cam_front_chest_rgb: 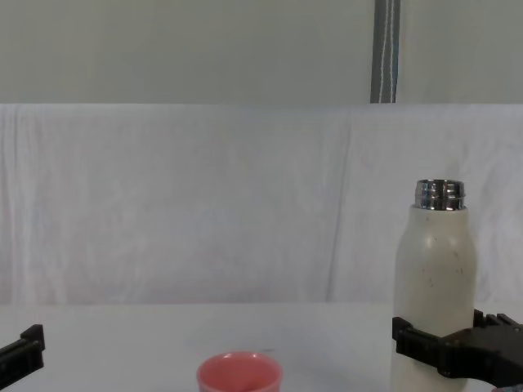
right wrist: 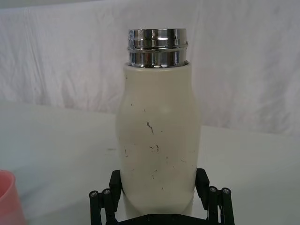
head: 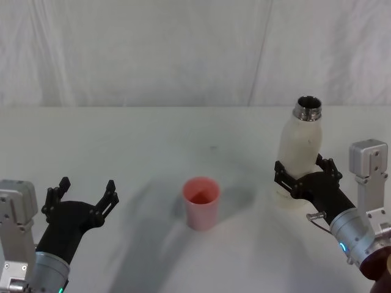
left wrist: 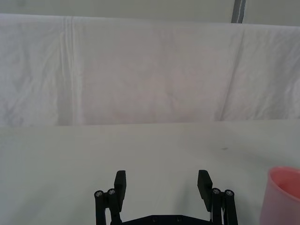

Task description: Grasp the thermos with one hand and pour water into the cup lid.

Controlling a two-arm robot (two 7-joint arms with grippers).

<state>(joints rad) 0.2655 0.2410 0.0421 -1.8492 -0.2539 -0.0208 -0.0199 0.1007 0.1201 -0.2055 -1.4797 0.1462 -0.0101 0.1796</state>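
I'm holding the right gripper (head: 306, 176) open around the lower body of the thermos (head: 299, 155), which is standing upright, uncapped, right of the cup (head: 201, 202) lid. Lifting and pouring are still ahead. My left gripper (head: 81, 195) is idling open, left of the cup lid.

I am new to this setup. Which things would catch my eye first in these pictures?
First the tall cream thermos on the table's right, uncapped, with the right gripper open around its lower body. Next the pink cup lid at the centre, upright. The left gripper waits open at the left.
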